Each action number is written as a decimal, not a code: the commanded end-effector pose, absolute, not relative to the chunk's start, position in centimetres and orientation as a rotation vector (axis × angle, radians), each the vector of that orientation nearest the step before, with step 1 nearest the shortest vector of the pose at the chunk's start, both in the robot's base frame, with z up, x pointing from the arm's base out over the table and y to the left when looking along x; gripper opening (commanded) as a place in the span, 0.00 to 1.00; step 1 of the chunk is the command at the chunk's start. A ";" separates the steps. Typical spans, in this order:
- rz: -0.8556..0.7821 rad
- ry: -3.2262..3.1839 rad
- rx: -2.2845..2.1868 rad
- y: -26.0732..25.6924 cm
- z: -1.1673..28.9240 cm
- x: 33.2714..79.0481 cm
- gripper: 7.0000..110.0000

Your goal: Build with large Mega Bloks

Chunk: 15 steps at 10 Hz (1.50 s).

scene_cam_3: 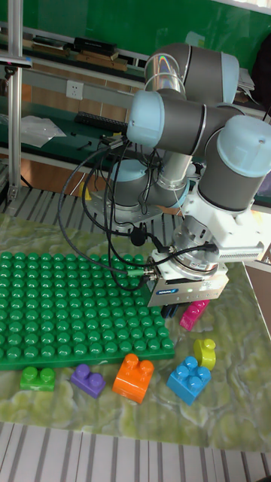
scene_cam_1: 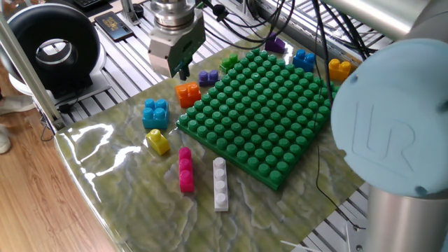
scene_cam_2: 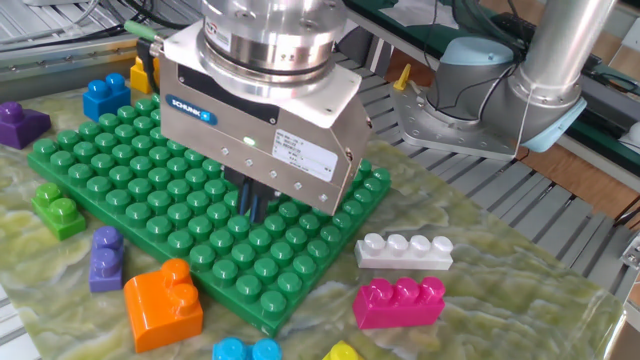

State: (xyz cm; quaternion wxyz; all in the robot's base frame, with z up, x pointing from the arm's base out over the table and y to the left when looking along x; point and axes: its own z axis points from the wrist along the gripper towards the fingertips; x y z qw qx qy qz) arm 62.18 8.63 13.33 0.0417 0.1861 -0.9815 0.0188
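Presently the gripper, its dark fingers drawn close together with nothing seen between them, is held above the green baseplate, near its edge.

Green studded baseplate lies flat on the marbled green mat covering the worktop, below the claw. Black ring-shaped device well apart, beyond the mat edge. Cables behind.
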 end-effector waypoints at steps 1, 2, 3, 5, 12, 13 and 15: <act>0.045 -2.985 0.653 8.8 13.4 62.2 0.00; -0.004 -2.997 0.687 9.7 13.3 62.5 0.00; -0.049 -2.998 0.740 10.4 12.9 63.2 0.00; -0.082 -3.060 0.847 12.3 10.3 68.7 0.36; -0.051 -2.988 0.881 17.4 4.8 71.2 0.57; -0.060 -2.966 0.906 17.3 4.9 70.7 0.57; -0.067 -2.954 0.910 17.8 4.7 69.4 0.57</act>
